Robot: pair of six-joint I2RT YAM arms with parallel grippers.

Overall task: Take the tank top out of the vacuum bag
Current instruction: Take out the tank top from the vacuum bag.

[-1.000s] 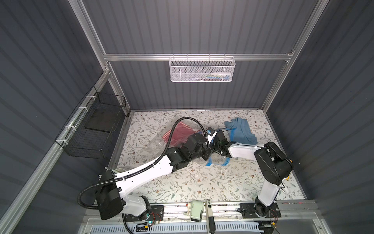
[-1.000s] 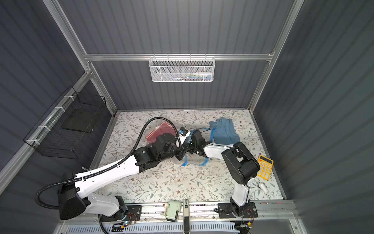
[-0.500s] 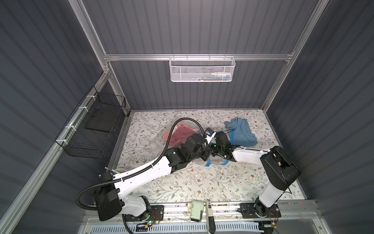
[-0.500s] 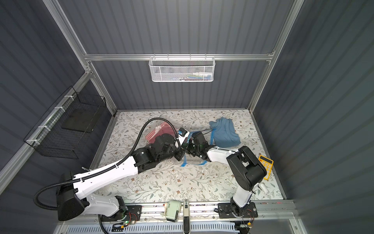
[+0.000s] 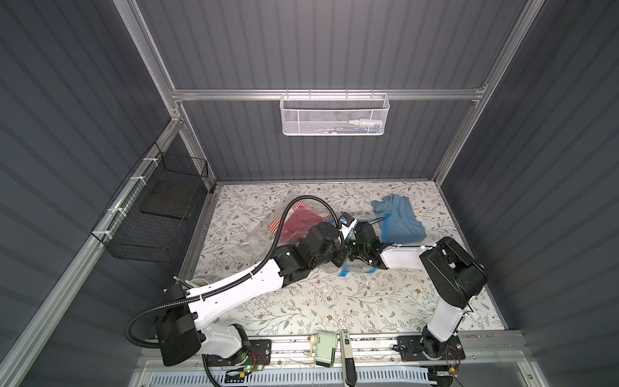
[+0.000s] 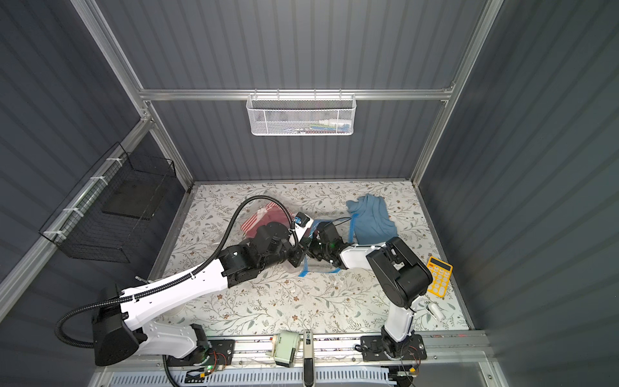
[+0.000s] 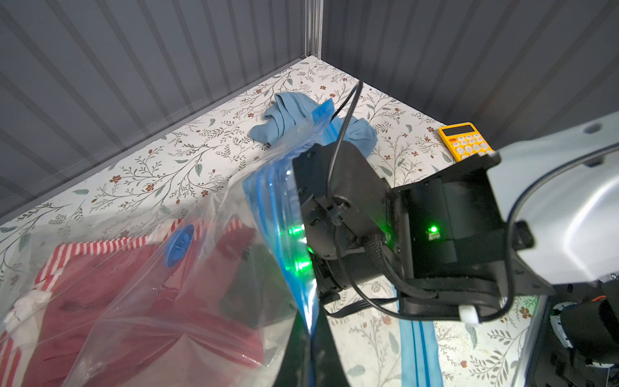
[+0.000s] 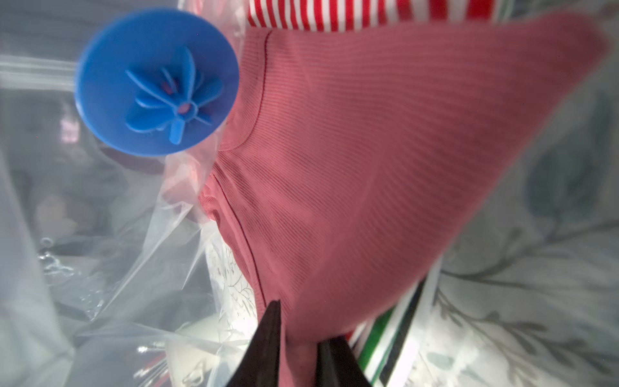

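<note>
At the near edge, the rail (image 5: 368,345) carries a pale green device (image 5: 326,348) and a black-handled tool (image 5: 348,360) whose lettering is too small to read. Beyond it a broad stretch of floral mat (image 5: 335,305) lies open between the two arm bases. A yellow calculator (image 6: 439,275) sits by the right wall, and its keys cannot be read. At mid-table the vacuum bag (image 5: 258,239) lies crumpled left of centre. The left gripper (image 7: 311,348) is clamped on the blue zip strip (image 7: 278,201) and holds that edge up off the mat, while another run of the strip lies flat beside the right arm. The right gripper (image 8: 296,325) is inside the bag, near the round valve cap (image 8: 155,83). A fold of the pink ribbed tank top (image 8: 368,150) sits between its fingers, which stand slightly apart, and I cannot tell whether they pinch it. The tank top is inside the bag, against a red-and-white striped garment (image 8: 318,13). Farther back a blue garment (image 5: 400,221) lies near the right rear corner. A black wire basket (image 5: 157,214) hangs on the left wall and a white mesh basket (image 5: 335,114) on the back wall.
</note>
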